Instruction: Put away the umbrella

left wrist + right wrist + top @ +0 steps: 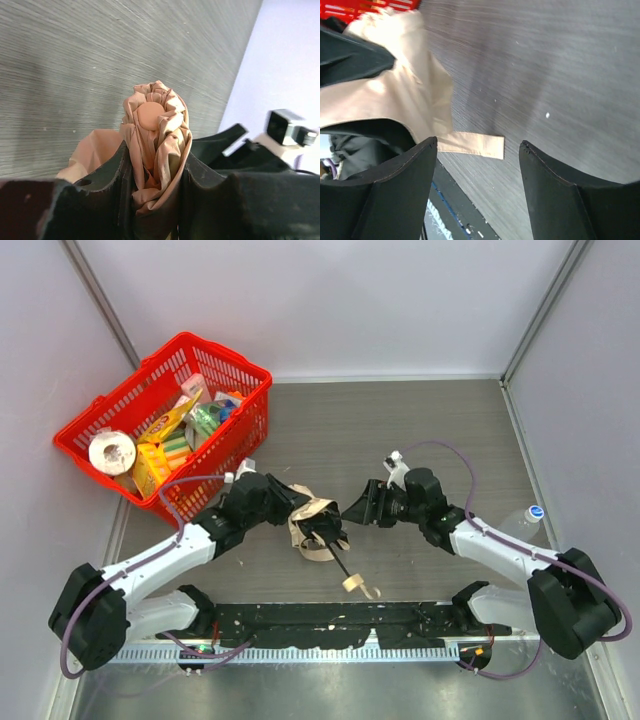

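Clamping the bunched umbrella (312, 516) canopy, your left gripper (156, 167) holds it low over the table (420, 430); right gripper (478, 150) hangs spread, empty, just beside. Fabric looks soft, light, slippery, so take the stiff shaft (338, 562) or handle (352, 583).

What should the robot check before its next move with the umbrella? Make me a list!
1. Left gripper shut on the umbrella: ok.
2. Right gripper open and empty: ok.
3. Strap wrapped round the fabric: not ok, it sticks out loose.
4. Shaft pushed in: not ok, the handle sticks out.
5. Room in the red basket: cannot tell.
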`<action>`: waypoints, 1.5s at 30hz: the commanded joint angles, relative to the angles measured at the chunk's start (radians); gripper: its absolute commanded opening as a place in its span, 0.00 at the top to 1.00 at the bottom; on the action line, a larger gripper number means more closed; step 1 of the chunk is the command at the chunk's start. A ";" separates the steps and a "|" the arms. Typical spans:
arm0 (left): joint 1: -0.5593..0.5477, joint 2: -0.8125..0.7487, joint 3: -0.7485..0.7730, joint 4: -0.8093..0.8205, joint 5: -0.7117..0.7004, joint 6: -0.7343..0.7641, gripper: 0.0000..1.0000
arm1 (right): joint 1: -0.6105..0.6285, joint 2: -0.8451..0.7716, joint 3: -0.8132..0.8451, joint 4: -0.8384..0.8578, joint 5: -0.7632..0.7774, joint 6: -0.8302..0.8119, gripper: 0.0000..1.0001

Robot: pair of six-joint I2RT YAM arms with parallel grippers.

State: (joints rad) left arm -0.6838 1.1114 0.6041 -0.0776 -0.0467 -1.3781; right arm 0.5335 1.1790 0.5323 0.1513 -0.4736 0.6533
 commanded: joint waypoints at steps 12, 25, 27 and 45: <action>0.032 0.067 0.316 -0.285 0.015 -0.078 1.00 | -0.001 -0.183 0.167 -0.361 0.438 -0.205 0.19; 0.030 0.053 0.106 -0.005 0.185 0.117 1.00 | -0.041 -0.024 0.284 -0.089 -0.142 -0.219 0.12; 0.030 0.050 0.105 -0.017 0.176 0.134 1.00 | -0.035 0.042 0.299 -0.039 -0.290 -0.158 0.15; 0.024 0.125 0.198 -0.146 0.140 0.117 1.00 | 0.279 0.149 0.334 -0.090 0.082 -0.216 0.29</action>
State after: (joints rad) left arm -0.6552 1.2419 0.7517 -0.2462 0.0906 -1.2461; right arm 0.7784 1.3212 0.8162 0.0570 -0.5430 0.4652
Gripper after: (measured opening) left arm 0.323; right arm 0.749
